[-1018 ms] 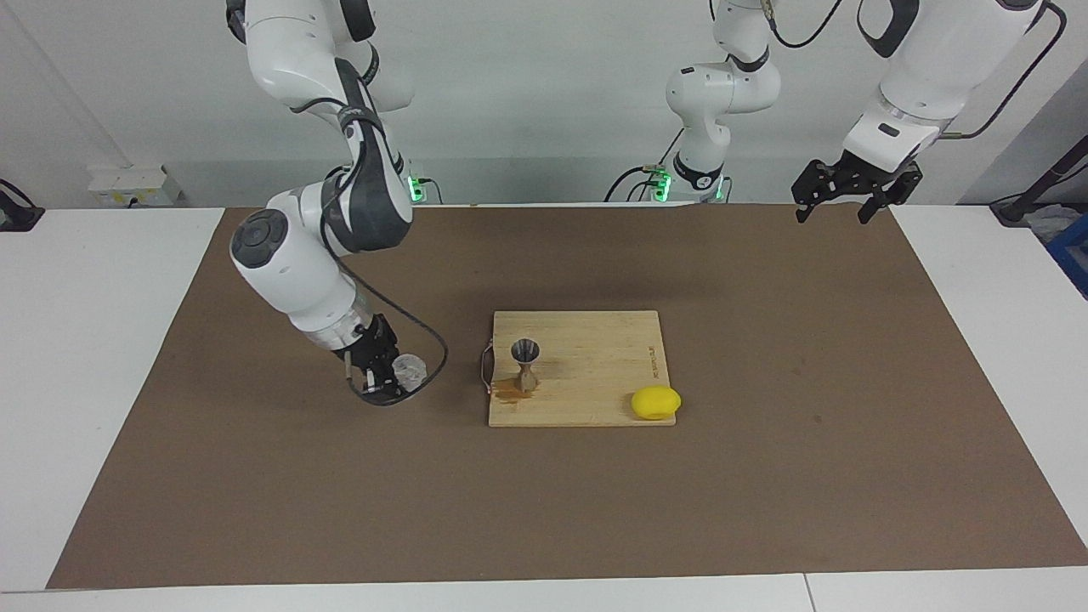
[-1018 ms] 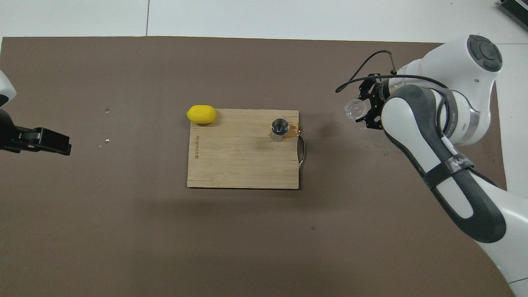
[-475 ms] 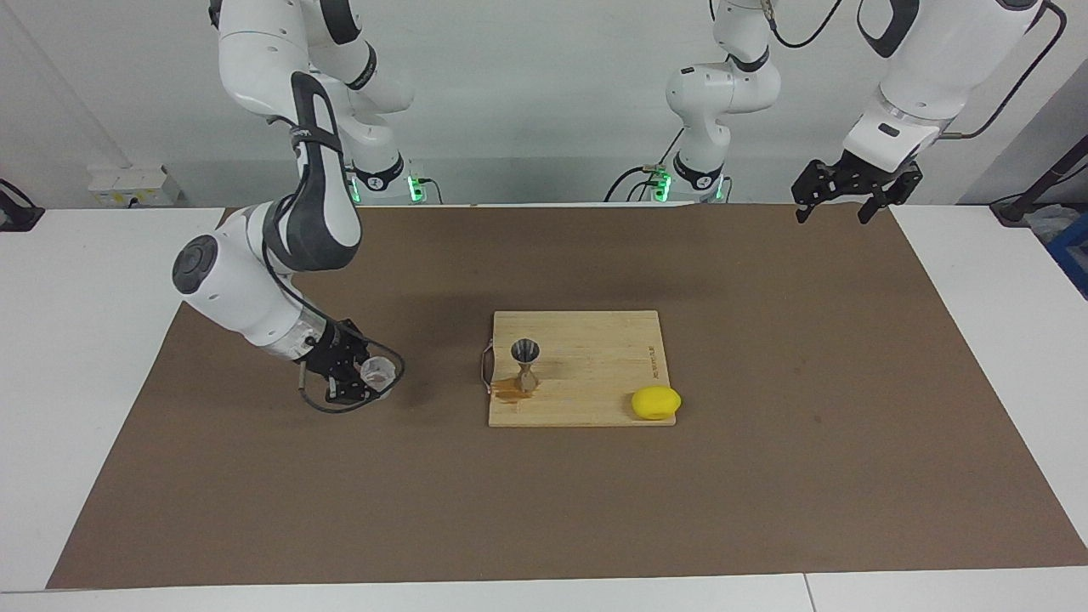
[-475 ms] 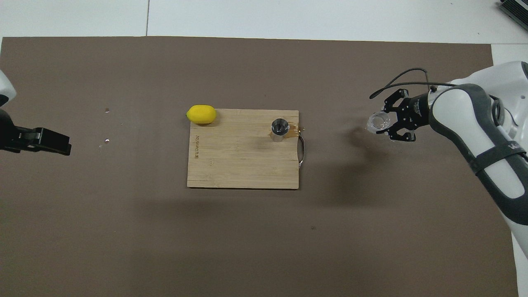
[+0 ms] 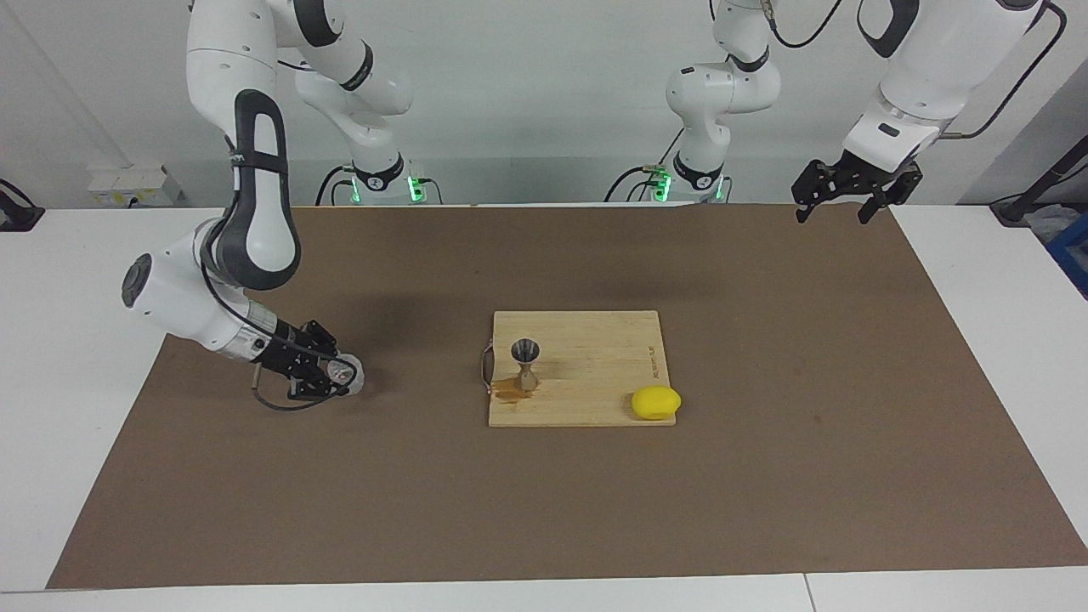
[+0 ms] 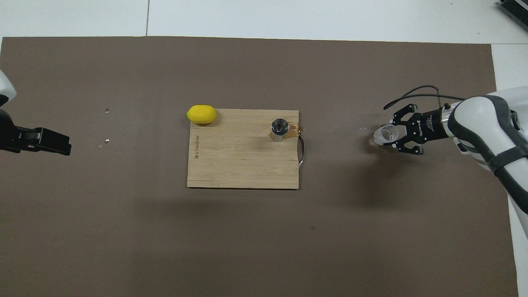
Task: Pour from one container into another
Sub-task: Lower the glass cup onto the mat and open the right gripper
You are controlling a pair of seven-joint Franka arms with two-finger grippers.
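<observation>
Clear cup (image 5: 348, 373) (image 6: 383, 135): we see it pinched in the right claw, roughly upright with its mouth pointing up, low over the brown mat at about 9 o'clock of the board in the facing view. A second ago it sat closer to the board; we find it now carried farther toward the right arm's end of the table.

Jigger (image 5: 524, 364) (image 6: 279, 129): upright on the wooden board, near the handle edge, with a brown wet patch (image 5: 508, 390) touching its foot. We see no change in its place.

Right claw (image 5: 333, 371) (image 6: 397, 134): pressed onto the clear cup, its wrist now slanting downward; earlier the forearm stood steeper and nearer the board.

Left claw (image 5: 834, 206) (image 6: 57, 143): fingers spread, holding nothing, hanging over the mat's corner at the left arm's end; this arm waits, unmoved.

Wooden board (image 5: 595, 340) (image 6: 239, 165): flat at the mat's middle, metal handle (image 5: 486, 367) (image 6: 302, 152) on the edge facing the right arm.

Lemon (image 5: 655, 402) (image 6: 201, 114): at the board's corner, about 4 o'clock of the jigger in the facing view, unchanged.

Table (image 5: 76, 280): white, covered by the brown mat (image 5: 765, 476) (image 6: 123, 231).
</observation>
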